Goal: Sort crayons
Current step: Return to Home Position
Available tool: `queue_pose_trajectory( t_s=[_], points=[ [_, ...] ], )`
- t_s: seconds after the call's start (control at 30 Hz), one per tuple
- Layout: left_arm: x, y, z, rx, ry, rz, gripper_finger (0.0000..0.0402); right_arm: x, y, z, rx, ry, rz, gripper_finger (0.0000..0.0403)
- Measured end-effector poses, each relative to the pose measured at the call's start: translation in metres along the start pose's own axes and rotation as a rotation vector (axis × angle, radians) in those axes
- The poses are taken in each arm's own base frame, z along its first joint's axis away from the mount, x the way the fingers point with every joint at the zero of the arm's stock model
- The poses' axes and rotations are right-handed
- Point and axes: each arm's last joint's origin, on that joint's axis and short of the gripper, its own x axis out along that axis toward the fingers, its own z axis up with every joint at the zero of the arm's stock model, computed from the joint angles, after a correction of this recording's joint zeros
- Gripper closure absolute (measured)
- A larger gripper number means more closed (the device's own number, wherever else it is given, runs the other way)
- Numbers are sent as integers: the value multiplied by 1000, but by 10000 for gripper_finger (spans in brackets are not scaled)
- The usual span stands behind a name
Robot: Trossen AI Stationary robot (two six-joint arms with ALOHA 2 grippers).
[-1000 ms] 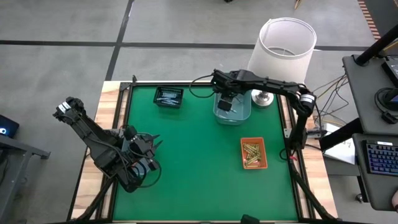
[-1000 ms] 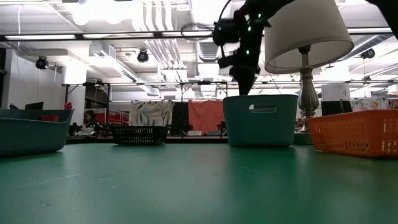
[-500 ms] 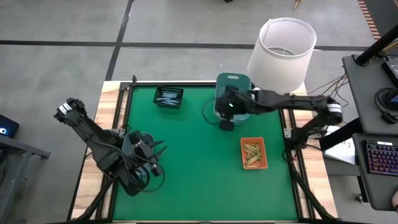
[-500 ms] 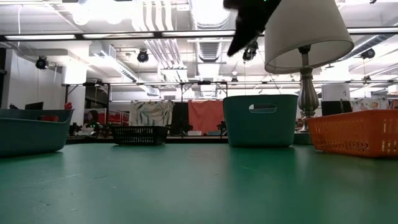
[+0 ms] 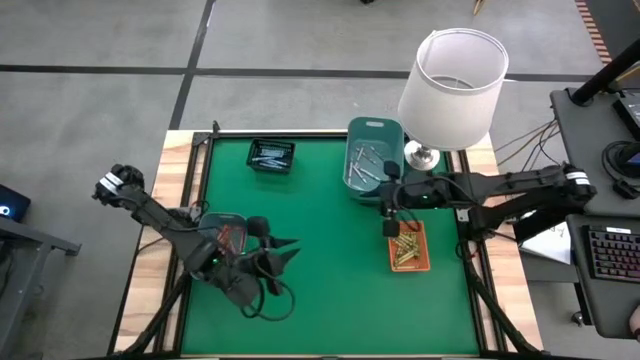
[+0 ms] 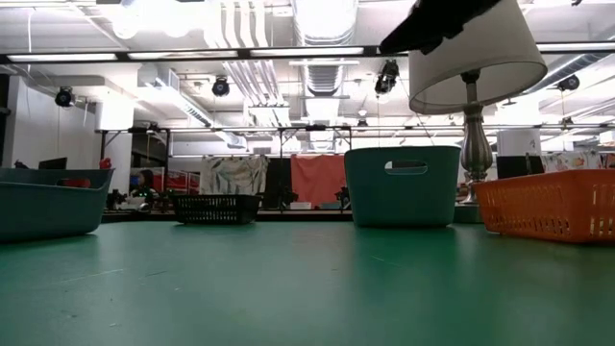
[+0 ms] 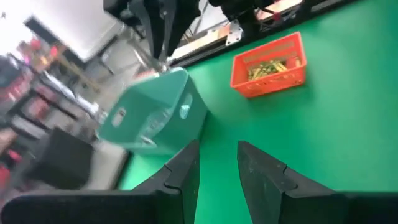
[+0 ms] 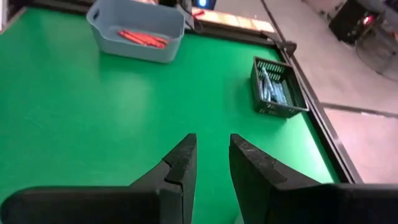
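Observation:
My right gripper (image 5: pixel 391 230) is open by a narrow gap and empty, above the far left corner of the orange tray (image 5: pixel 408 247) of yellowish crayons (image 5: pixel 405 249). My left gripper (image 5: pixel 293 243) is open by a narrow gap and empty, above the green table left of centre. Grey-white crayons (image 5: pixel 362 168) lie in the teal bin (image 5: pixel 372 128). Blue crayons (image 8: pixel 271 86) lie in the black basket (image 5: pixel 270 155). Red crayons (image 8: pixel 143 38) lie in the blue-grey tray (image 8: pixel 138 28), which is partly hidden under my left arm in the high view.
A white-shaded lamp (image 5: pixel 455 75) stands at the far right, right of the teal bin. In the low view only a dark part of my right arm (image 6: pixel 437 19) shows, at the top. Bare green table (image 5: pixel 330 290) lies in the middle and near side.
My right gripper has left the teal bin, risen, and gone toward the table's near edge to above the orange tray's far left corner. My left gripper has gone toward the table's right edge, away from the blue-grey tray.

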Motion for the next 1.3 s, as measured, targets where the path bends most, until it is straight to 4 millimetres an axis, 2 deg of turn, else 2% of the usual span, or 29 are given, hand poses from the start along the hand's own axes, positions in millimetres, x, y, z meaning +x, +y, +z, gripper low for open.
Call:
queue_pose_trajectory(
  t_s=[0.13, 0.33, 0.5, 0.6, 0.73, 0.9, 1.1, 1.3],
  points=[
    [22, 6, 6, 123, -10, -36, 311, -10, 4, -13, 1, -69, 2, 319],
    [50, 32, 7, 206, -22, -283, 316, -20, 3, -23, 13, -121, -7, 319],
    [63, 59, 3, 199, -91, -543, 331, -21, 3, -23, 13, -128, -7, 319],
    [64, 78, -4, 160, -148, -631, 344, -20, 4, -24, 10, -124, -6, 319],
    [56, 99, -18, 120, -175, -627, 363, -18, 4, -25, 9, -117, -5, 319],
    [31, 116, -40, 86, -263, -586, 367, -15, 5, -28, 3, -165, -2, 319],
    [5, 132, -79, 12, -406, -495, 367, -15, 7, -29, -19, -217, 51, 319],
    [-12, 146, -118, -109, -457, -398, 367, -19, 7, -32, -17, -226, 51, 319]
  ],
)
